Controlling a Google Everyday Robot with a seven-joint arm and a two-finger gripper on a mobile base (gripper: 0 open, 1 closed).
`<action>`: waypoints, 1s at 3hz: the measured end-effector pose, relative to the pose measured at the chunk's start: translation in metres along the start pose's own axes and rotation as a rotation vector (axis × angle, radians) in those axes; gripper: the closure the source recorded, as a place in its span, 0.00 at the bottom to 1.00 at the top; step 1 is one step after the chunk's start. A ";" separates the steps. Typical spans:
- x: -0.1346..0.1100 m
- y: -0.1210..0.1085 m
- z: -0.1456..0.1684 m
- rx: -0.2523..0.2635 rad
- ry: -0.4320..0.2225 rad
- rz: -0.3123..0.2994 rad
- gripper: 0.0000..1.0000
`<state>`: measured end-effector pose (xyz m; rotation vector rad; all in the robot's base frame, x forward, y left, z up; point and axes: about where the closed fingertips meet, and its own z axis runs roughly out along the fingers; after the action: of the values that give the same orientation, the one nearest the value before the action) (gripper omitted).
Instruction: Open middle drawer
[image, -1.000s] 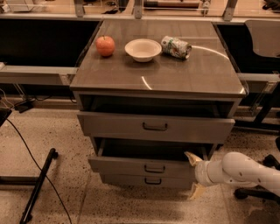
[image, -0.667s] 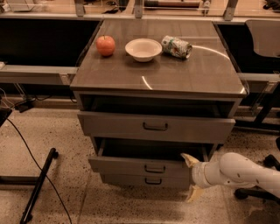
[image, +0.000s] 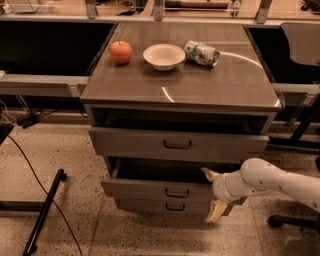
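Tool spread wide at middle drawer right end, can label unreadable

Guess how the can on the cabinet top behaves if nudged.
The can lies on its side on the cabinet top, so it would probably roll rather than slide. It looks dented, so it is likely light and its roll may wobble. The gripper sits low at the right end of the middle drawer, well away from it.
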<state>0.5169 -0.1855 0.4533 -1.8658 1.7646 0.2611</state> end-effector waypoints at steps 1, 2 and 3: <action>0.011 -0.008 0.006 -0.015 0.010 0.048 0.16; 0.024 -0.009 0.010 -0.032 0.031 0.096 0.24; 0.032 -0.005 0.010 -0.042 0.044 0.129 0.27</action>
<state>0.5277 -0.2081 0.4305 -1.8021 1.9261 0.3098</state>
